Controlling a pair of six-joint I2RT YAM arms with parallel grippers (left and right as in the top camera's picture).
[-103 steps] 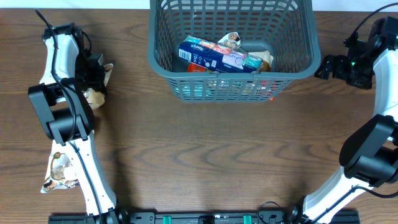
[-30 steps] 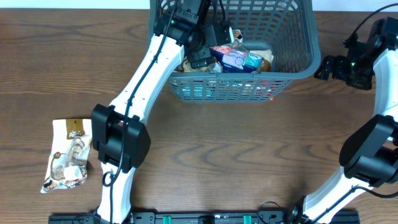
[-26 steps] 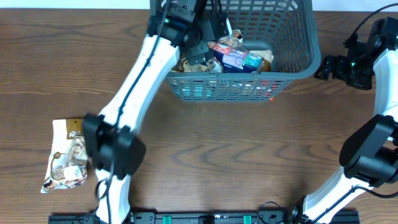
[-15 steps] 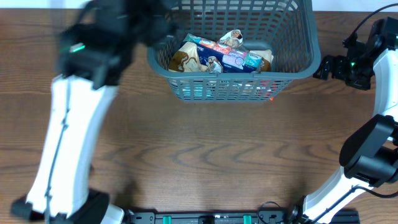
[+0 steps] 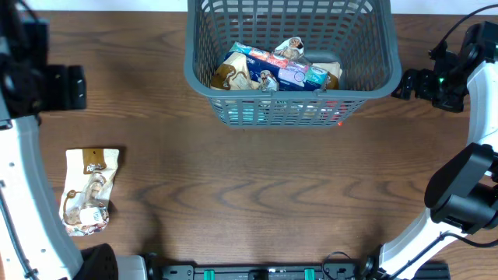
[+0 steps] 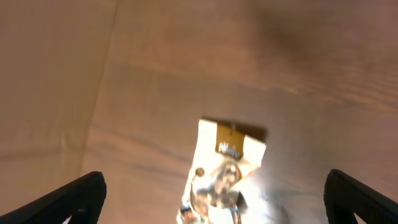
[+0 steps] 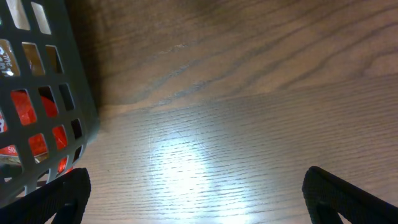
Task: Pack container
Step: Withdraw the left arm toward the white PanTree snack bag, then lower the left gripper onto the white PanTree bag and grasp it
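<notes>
The container [image 5: 292,92], a dark grey lattice basket, stands at the back centre and holds several packets, among them a blue tissue pack [image 5: 289,72] and a brown packet [image 5: 232,75]. One white and brown snack packet [image 5: 87,190] lies flat on the table at the front left. My left gripper [image 5: 68,87] hangs open high above the table's left side. In the left wrist view the packet [image 6: 225,171] lies far below, between the wide-apart fingers of the left gripper [image 6: 214,199]. My right gripper [image 5: 405,84] is open and empty, just right of the basket.
In the right wrist view the basket's wall [image 7: 68,93] fills the left, with red packaging behind the slots, and bare wood lies under the right gripper [image 7: 196,193]. The wooden table [image 5: 264,187] spreads in front of the basket.
My left arm has swung out of the basket to the far left, leaving the brown packet inside. It now hangs above the left packet. The right arm has not moved.
</notes>
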